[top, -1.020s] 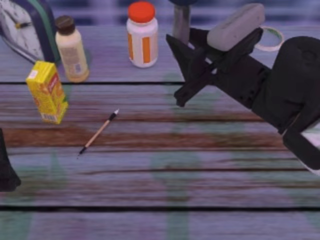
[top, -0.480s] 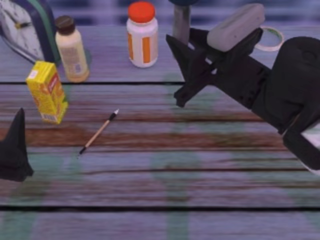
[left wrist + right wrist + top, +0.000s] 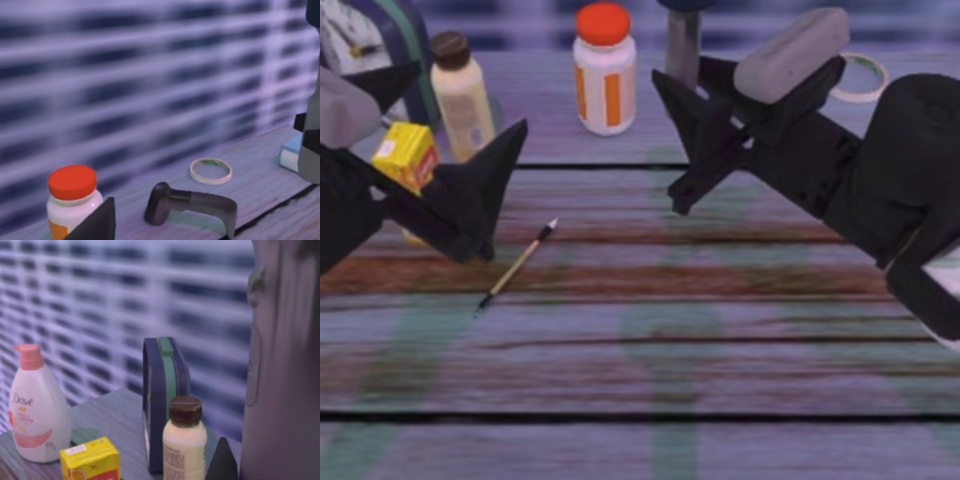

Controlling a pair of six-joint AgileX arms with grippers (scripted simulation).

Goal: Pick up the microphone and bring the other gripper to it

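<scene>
Two grippers face each other: the right gripper (image 3: 682, 72), near 12 o'clock, clamps the microphone (image 3: 682, 40) by its upright shaft, which lies toward 3 o'clock from the left gripper (image 3: 465, 100) with its spread fingers.

Back row: orange-capped pill bottle (image 3: 604, 70), brown-capped cream bottle (image 3: 463, 98), blue alarm clock (image 3: 162, 400), tape ring (image 3: 210, 170)
Left side: yellow juice carton (image 3: 404, 157)
Middle: paintbrush (image 3: 516, 265) lying flat
Elsewhere: Dove pump bottle (image 3: 34, 410), barcode scanner (image 3: 190, 206)

Pen (image 3: 516, 266) before bottle (image 3: 604, 68); carton (image 3: 406, 158) left.
</scene>
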